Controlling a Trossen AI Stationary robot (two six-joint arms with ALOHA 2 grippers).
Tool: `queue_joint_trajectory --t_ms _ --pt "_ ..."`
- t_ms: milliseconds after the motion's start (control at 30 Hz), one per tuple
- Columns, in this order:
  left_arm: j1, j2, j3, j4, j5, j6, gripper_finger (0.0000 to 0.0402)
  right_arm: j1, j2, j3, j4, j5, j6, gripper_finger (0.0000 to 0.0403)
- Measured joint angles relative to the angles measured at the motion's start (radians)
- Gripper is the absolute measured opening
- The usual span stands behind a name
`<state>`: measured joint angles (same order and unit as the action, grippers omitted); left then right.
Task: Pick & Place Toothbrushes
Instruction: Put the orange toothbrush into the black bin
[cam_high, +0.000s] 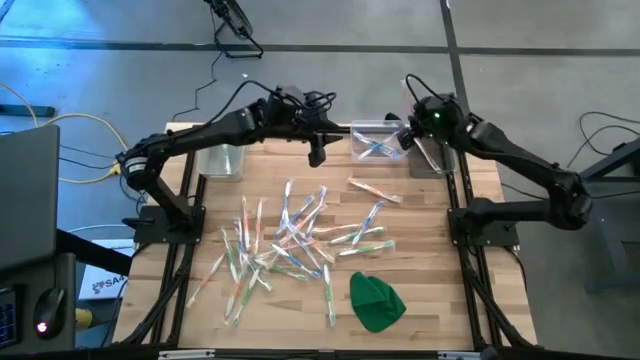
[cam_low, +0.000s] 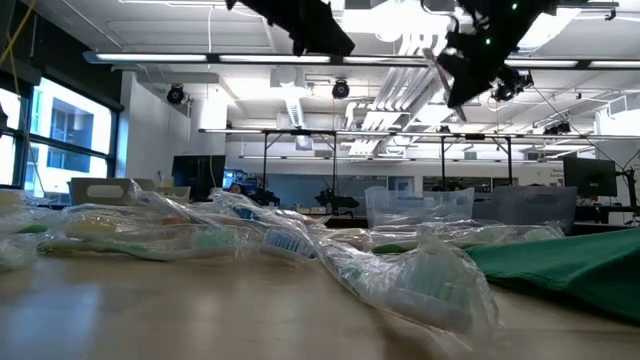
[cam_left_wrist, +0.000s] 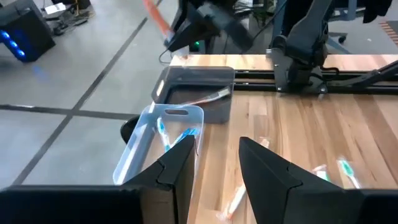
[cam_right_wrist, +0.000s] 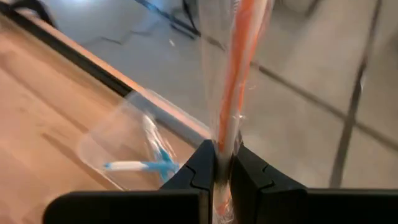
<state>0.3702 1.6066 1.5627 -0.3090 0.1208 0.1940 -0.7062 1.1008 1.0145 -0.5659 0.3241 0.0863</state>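
- From overhead I see a wooden tabletop (cam_high: 420, 240) with a loose heap of toothbrushes (cam_high: 295, 240) spread across its centre, each pale and wrapped in clear film.
- A green cloth (cam_high: 376, 300) lies at about five o'clock from the heap, just beside it.
- Three bins sit along the far edge: a left bin (cam_high: 222, 160) at eleven o'clock, a middle bin (cam_high: 378, 142) at one o'clock holding blue-accented brushes, and a right bin (cam_high: 432, 160) next to it.
- My right tool (cam_right_wrist: 224, 163) is raised above the right bin, fingers pressed together on an orange toothbrush (cam_right_wrist: 239, 68) that stands up between them in its wrapper.
- My left tool (cam_left_wrist: 214, 165) hovers at twelve o'clock over the far edge, near the middle bin, fingers spread with nothing between them.
- One more orange-accented brush (cam_high: 375, 190) lies apart from the heap, toward one o'clock.
- In the low view, wrapped brushes (cam_low: 290, 240) fill the foreground.
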Motion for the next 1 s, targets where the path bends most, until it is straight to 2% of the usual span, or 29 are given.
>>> queue_joint_trajectory --t_ms 133,433,600,1000 --pt "0.0 0.0 -0.033 0.072 0.002 -0.012 0.0122 -0.027 0.064 0.0 -0.029 0.064 0.072 0.0019" --pt "0.005 0.0 -0.035 0.065 0.001 -0.015 0.0122 -0.028 0.216 0.0 -0.113 0.255 0.227 0.0019" --pt "0.003 0.0 -0.035 0.036 0.001 -0.015 0.0122 -0.028 0.286 0.0 -0.232 0.336 0.345 0.0019" --pt "0.003 0.0 -0.035 -0.039 0.001 -0.01 0.0122 -0.027 0.393 0.0 -0.305 0.35 0.434 0.0019"
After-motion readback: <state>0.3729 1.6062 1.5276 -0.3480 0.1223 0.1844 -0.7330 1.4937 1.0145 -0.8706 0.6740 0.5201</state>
